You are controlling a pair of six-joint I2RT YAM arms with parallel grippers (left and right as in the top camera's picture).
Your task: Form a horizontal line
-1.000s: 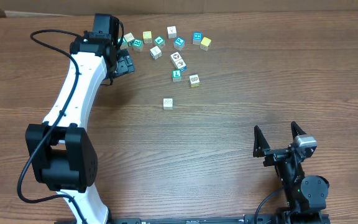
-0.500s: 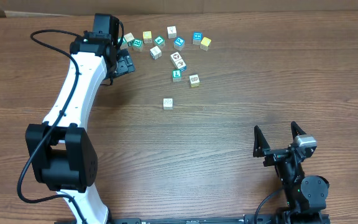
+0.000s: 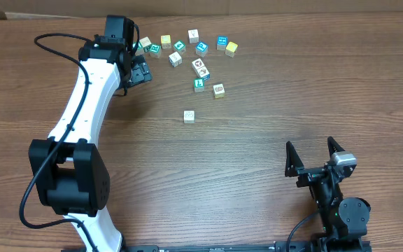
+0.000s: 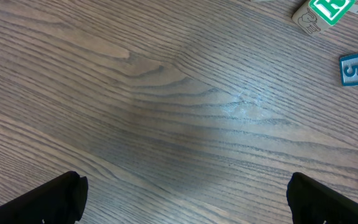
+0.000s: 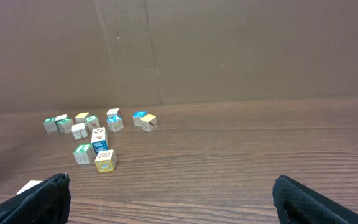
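Open worktop (image 3: 271,105) is stretching across the middle and the far right, giving wide passage. The cluster of blocks (image 3: 200,67) is crowding the far strip, with a lone block (image 3: 189,116) sitting apart, nearer in. The left arm (image 3: 89,91) is spanning the left side, barring that route.

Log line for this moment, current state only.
left gripper open, empty, beside blocks | right gripper open, empty | blocks scattered, no line

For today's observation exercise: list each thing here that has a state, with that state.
Left black two-finger gripper: open, empty.
Right black two-finger gripper: open, empty.
Small printed wooden cubes: scattered, no line formed.
Lone white wooden cube: lying flat, apart from the others.
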